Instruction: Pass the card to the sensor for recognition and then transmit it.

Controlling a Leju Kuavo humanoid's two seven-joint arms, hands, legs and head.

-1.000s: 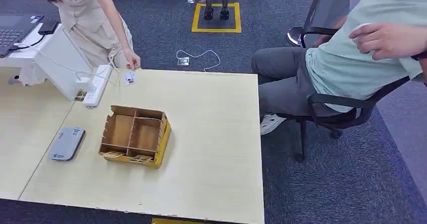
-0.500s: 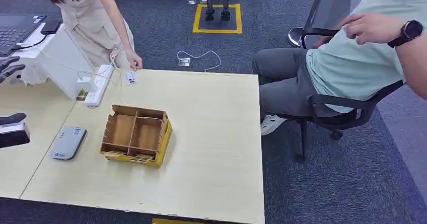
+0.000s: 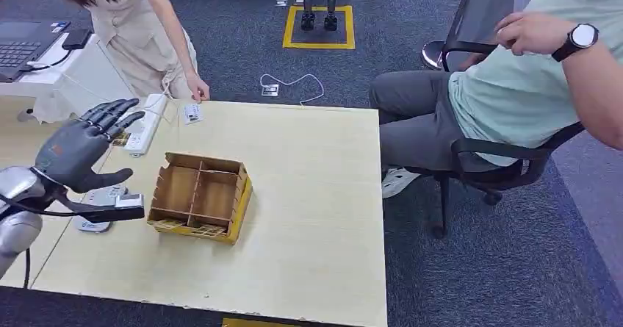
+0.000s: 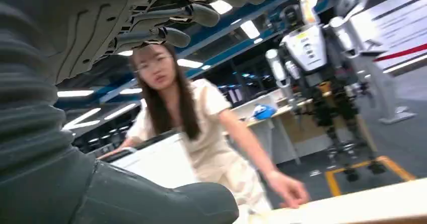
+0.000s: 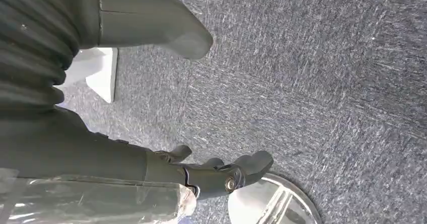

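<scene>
1. Head view: left hand (image 3: 77,147) hangs over the worktop's (image 3: 308,217) left part, fingers spread, holding nothing. It is above the grey sensor (image 3: 99,208), which lies flat just beside the cardboard box (image 3: 200,197).
2. Card (image 3: 191,113) lies at the worktop's far edge, near a white power strip (image 3: 144,125). A person's hand (image 3: 197,90) rests just beside it. Card is well apart from the robot's hand.
3. Step, I'd judge: the very start, reach-for-card phase; card not yet picked up, nothing scanned.
4. Next move calls for: carry the hand fwd past the box to the card, palm down, then a thin pinch, as the card lies flat on the wood. Risk: person's hand close by; the power strip and its cord are also near.
5. Surface/room, same view: pale wood worktop, 2nd one abutting on the left w/ a laptop (image 3: 20,44). Blue-grey carpet, a yellow-framed floor mark (image 3: 318,29), a seated person on an office chair (image 3: 499,169) to the right.
6. Left wrist view: spread fingers (image 4: 201,15) w/ nothing between them and the thumb. Beyond them, a person leaning to the worktop edge, another robot (image 4: 322,58) standing on a yellow floor mark, ceiling lights.
7. Right wrist view: right hand (image 5: 221,173) hangs over carpet, fingers look loosely bent, nothing held. A chrome chair base (image 5: 274,201) is below it.
</scene>
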